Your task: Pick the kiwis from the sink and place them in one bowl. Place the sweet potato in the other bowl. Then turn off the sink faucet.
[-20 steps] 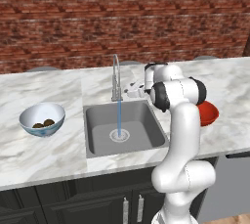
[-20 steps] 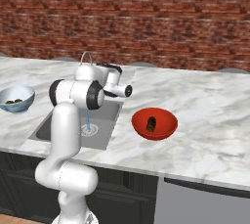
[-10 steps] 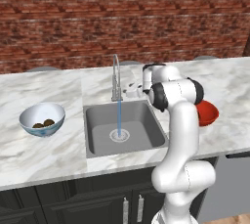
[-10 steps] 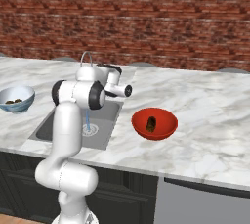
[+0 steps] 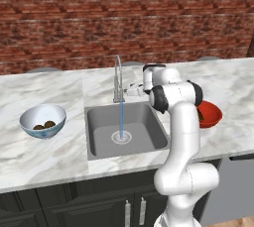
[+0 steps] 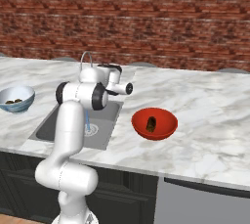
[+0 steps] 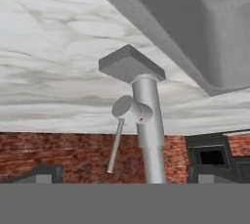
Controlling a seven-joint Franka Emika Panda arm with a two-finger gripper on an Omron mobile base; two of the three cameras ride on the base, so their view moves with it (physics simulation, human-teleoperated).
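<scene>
Running water: sink faucet (image 5: 118,80) standing at the back edge of the sink (image 5: 126,129), a stream falling onto the drain.
Faucet lever: thin handle (image 7: 115,145) hanging from the tap's base, seen through the hand view.
Kiwis: two kiwis (image 5: 44,125) sitting in the white bowl (image 5: 43,120) near the counter's (image 5: 39,156) left edge.
Sweet potato: sweet potato (image 6: 152,123) lying in the red bowl (image 6: 155,123), right of the sink.
Obstruction: arm's own elbow crossing in front of the red bowl in the left base view.
Gripper: gripper (image 5: 134,90) hovering just beside the faucet at the sink's back edge, fingers spread wide, holding nothing.
</scene>
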